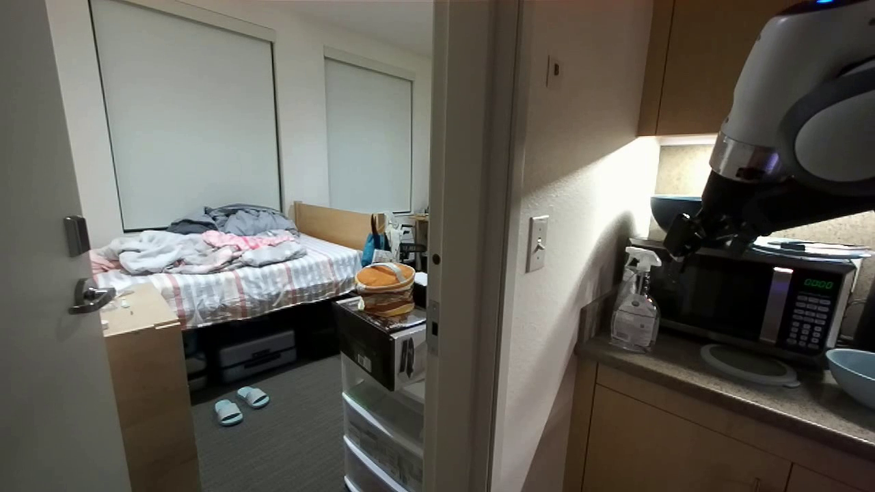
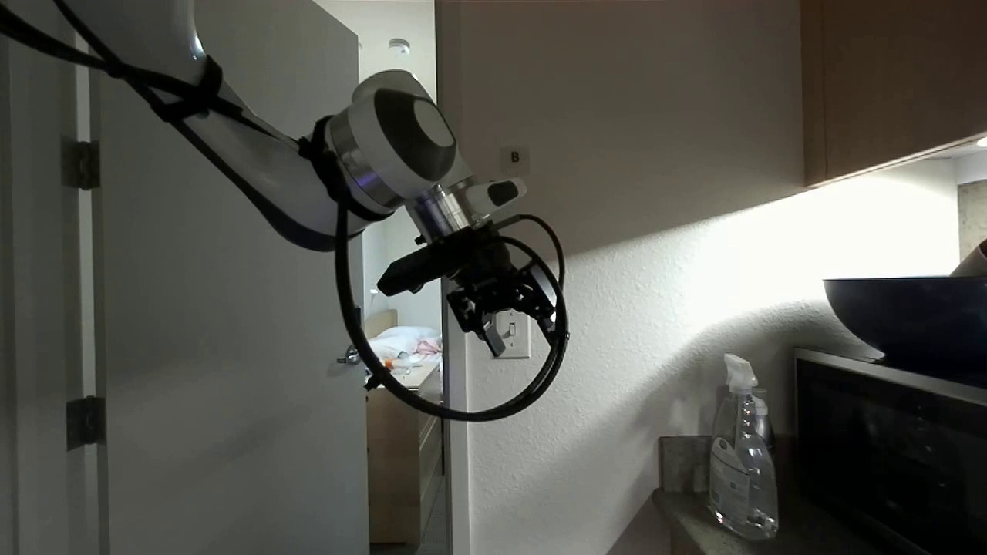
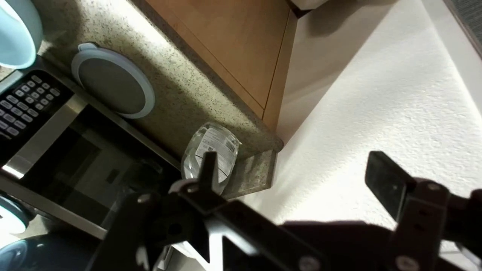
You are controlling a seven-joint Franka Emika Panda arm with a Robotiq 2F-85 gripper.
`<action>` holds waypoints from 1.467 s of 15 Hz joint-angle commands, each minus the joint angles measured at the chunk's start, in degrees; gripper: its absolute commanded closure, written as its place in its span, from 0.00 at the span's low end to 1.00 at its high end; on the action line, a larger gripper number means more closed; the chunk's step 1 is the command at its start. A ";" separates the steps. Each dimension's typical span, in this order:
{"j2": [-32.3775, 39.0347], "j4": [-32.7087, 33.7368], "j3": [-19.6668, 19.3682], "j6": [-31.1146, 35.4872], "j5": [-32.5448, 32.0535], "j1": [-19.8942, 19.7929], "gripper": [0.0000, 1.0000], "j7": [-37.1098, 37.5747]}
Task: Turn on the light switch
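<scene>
Gripper [image 2: 527, 341] spread wide, light switch [image 1: 538, 244] well apart from it

OK so the light switch is on the wall [image 1: 595, 150], close to the edge where the door frame [image 1: 472, 273] runs down, with a little "B" sign [image 2: 515, 159] higher up. Can't tell from here which way the toggle's flipped. In an exterior view the gripper partly covers it, but that's just the angle; they're apart.

In the wrist view the fingers [image 3: 384, 184] stand way apart, with wall and the corner of the counter [image 3: 180, 98] showing through the gap. Right at that corner a clear spray bottle [image 1: 634, 321] stands upright by the wall. The microwave [image 1: 711, 294] is just beside it, set back from the front edge, green digits lit, with a dark bowl [image 2: 910, 316] on top. Between the microwave and the counter's front edge there's a round lid [image 1: 748, 365] lying flat, and a light blue bowl [image 1: 854, 376] sits by the keypad end. Past the door frame you can see a bed [image 1: 321, 266] piled with rumpled fabric.
</scene>
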 commanded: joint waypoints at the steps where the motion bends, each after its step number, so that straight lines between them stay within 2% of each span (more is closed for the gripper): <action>1: -0.05 0.08 0.60 -0.05 0.51 -0.50 0.00 -0.29; 2: 0.79 0.35 0.86 2.26 0.31 -0.82 0.00 1.33; 3: 2.68 1.04 2.21 9.11 -3.37 -3.04 0.00 5.73; 6: 7.58 3.66 5.11 22.83 -6.83 -7.90 0.00 10.94; 8: 12.07 6.53 6.51 32.57 -11.62 -11.38 0.00 15.56; 9: 14.42 8.03 6.57 36.43 -11.39 -11.87 0.00 16.47; 10: 16.87 9.06 5.57 38.49 -8.89 -10.30 0.00 15.21; 11: 11.68 5.76 5.29 34.13 -9.08 -10.00 0.00 13.83; 16: 18.23 9.28 4.90 39.55 -8.51 -9.47 0.00 13.71; 18: 23.29 10.52 3.74 44.03 -5.47 -6.52 0.00 12.45; 19: 27.86 11.53 3.11 47.28 -3.15 -3.54 0.00 12.25; 20: 30.30 12.19 3.84 49.12 -3.44 -3.05 0.00 14.00; 21: 33.28 12.00 1.88 50.82 6.20 2.25 0.00 6.93; 22: 36.00 14.06 8.38 51.69 -4.94 -4.57 0.00 18.77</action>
